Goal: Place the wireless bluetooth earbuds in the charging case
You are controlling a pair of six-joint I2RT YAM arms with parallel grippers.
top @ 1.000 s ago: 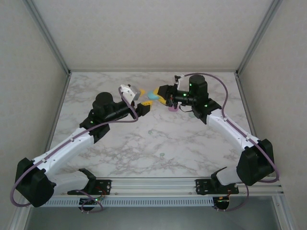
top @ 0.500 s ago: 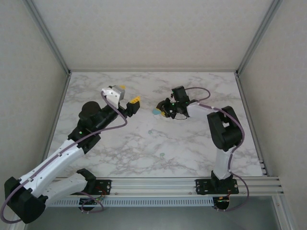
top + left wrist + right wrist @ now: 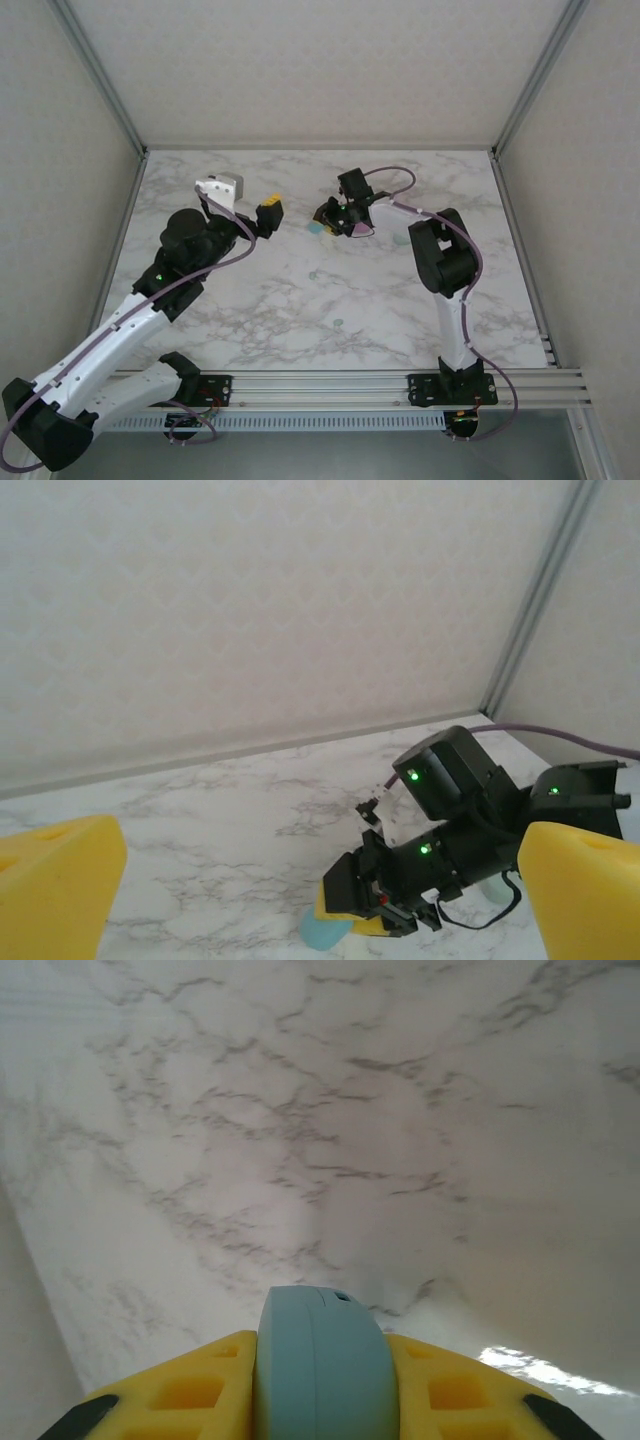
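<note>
Your right gripper (image 3: 325, 220) has its yellow fingers (image 3: 175, 1390) clamped on the teal case (image 3: 322, 1355), which stands on edge between them just above the marble table (image 3: 250, 300). I judge the step in hand to be getting this case down flat and steady. Lower it gently, lid side up, and let go only once it sits firm, since a case held on its narrow edge will likely tip. Your left gripper (image 3: 268, 213) hangs to the left of the teal case with its fingers (image 3: 60, 880) spread wide and nothing between them, ready to steady the shell or fetch a bud. Two earbuds (image 3: 313, 275) (image 3: 338, 322) lie loose on the marble, nearer the arm bases than the teal case and well apart from it. A pink case (image 3: 357, 231) sits just to the right of the teal case, close under the right wrist, so leave room there when you set down.
</note>
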